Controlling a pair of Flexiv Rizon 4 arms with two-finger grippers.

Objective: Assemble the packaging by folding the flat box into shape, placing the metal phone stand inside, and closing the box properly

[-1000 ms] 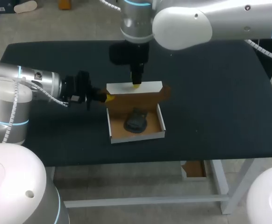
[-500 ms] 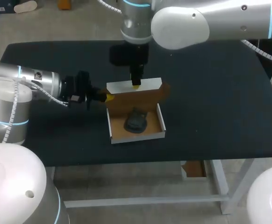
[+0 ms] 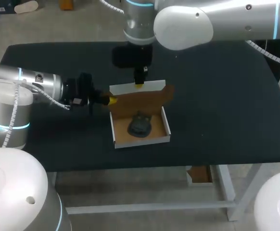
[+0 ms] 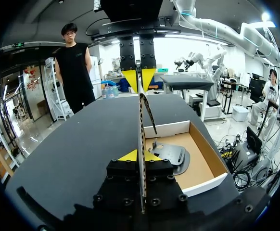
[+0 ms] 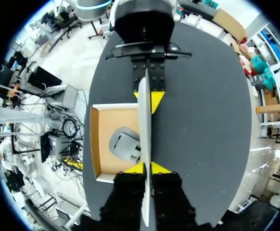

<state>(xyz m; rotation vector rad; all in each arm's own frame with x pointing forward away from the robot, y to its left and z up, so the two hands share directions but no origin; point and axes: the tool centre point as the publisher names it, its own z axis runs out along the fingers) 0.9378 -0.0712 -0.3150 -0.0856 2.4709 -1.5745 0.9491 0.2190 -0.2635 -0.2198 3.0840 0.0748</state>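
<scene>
Cardboard lid (image 3: 142, 100), pinched upright by left pincer (image 3: 112, 100) and right pincer (image 3: 139, 85), awaits closing; next, fold it over stand (image 3: 140, 126) beneath them.

Tallied: one cardboard box (image 3: 141, 140), one metal phone stand (image 3: 139, 126), one table (image 3: 226, 110). Two grippers are recorded: left gripper (image 3: 112, 100), right gripper (image 3: 139, 85). Two arms are noted: left arm (image 3: 29, 82), right arm (image 3: 217, 19).

No legible print on box (image 3: 141, 140), stand (image 3: 139, 126).
</scene>
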